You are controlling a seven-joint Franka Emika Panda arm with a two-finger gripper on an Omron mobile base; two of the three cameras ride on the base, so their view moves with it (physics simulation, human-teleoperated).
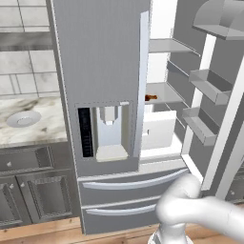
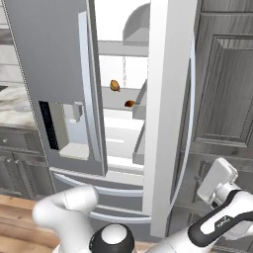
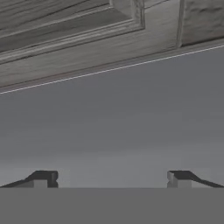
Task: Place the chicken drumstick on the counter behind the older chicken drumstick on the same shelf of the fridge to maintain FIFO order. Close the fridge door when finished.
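Nearest the hand camera are the two small dark finger tips of the gripper, standing wide apart at the bottom of the hand view with nothing between them. The jaws are spread close to full width and hold nothing. No contact between the tips and any surface is visible. Directly ahead of them lies a smooth brushed-grey panel, with a grey panelled cabinet front beyond its edge.

The tall brushed-grey French-door fridge serves as the landmark. Its door with the water dispenser is shut; the other door is swung open, exposing the white interior. In the right base view the white hand of the arm sits low, on the outer side of that open door, next to the grey cabinets.

Inside the fridge, two small golden orange-brown chicken drumsticks rest on the wide flat grey see-through shelf: one further back, the other nearer the front edge, apart from each other.

Beside the fridge's shut door, the white stone counter with grey-brown veining carries a round white plate.
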